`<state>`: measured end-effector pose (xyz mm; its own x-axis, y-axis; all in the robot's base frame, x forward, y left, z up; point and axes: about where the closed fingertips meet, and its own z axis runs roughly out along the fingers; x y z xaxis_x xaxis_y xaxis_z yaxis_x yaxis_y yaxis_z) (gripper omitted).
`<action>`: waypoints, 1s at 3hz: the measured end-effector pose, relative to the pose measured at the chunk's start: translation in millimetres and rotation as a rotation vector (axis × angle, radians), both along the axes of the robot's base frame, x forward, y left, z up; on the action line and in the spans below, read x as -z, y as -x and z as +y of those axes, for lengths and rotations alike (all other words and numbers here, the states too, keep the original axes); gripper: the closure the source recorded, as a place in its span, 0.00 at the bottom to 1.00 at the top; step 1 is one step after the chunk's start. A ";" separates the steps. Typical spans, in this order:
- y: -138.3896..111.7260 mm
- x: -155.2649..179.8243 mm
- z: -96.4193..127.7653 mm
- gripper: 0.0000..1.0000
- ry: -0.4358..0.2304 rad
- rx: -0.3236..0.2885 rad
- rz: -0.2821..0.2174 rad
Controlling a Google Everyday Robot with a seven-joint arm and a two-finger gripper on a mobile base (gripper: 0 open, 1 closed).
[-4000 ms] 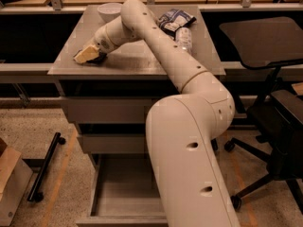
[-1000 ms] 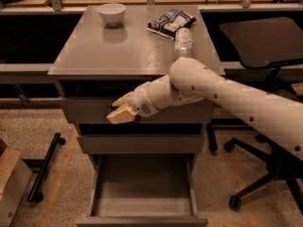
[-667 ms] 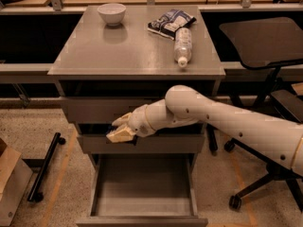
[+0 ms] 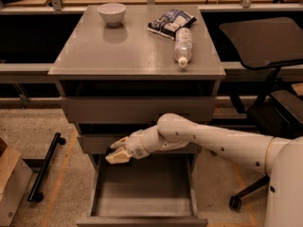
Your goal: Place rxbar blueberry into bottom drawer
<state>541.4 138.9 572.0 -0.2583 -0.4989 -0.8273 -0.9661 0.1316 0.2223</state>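
The bottom drawer [image 4: 142, 193] of the grey cabinet is pulled open, with a plain flat grey interior. My gripper [image 4: 117, 155] hangs just above the drawer's back left corner, in front of the middle drawer's face. Its fingers are closed together, and a small dark piece of the rxbar blueberry [image 4: 110, 151] shows at them. Most of the bar is hidden by the fingers. My white arm reaches in from the lower right.
On the cabinet top stand a white bowl [image 4: 111, 12], a crinkled blue-and-white bag [image 4: 170, 21] and a clear plastic bottle [image 4: 183, 45] on its side. A black office chair [image 4: 265, 41] is at the right. A black wheeled bar [image 4: 45, 167] and a box [image 4: 9, 183] lie at the left.
My gripper has come down from the top drawer's front to just above the open bottom drawer, still closed on the bar.
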 end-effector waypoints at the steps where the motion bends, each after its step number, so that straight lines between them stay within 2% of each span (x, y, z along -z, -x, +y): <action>1: 0.0 0.0 0.1 1.00 0.000 0.000 0.000; 2: 6.7 21.1 7.9 1.00 -0.012 -0.009 0.020; 3: 14.7 70.4 19.0 1.00 -0.002 -0.023 0.069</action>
<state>526.7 157.9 501.6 -0.3033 -0.5038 -0.8088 -0.9512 0.1096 0.2885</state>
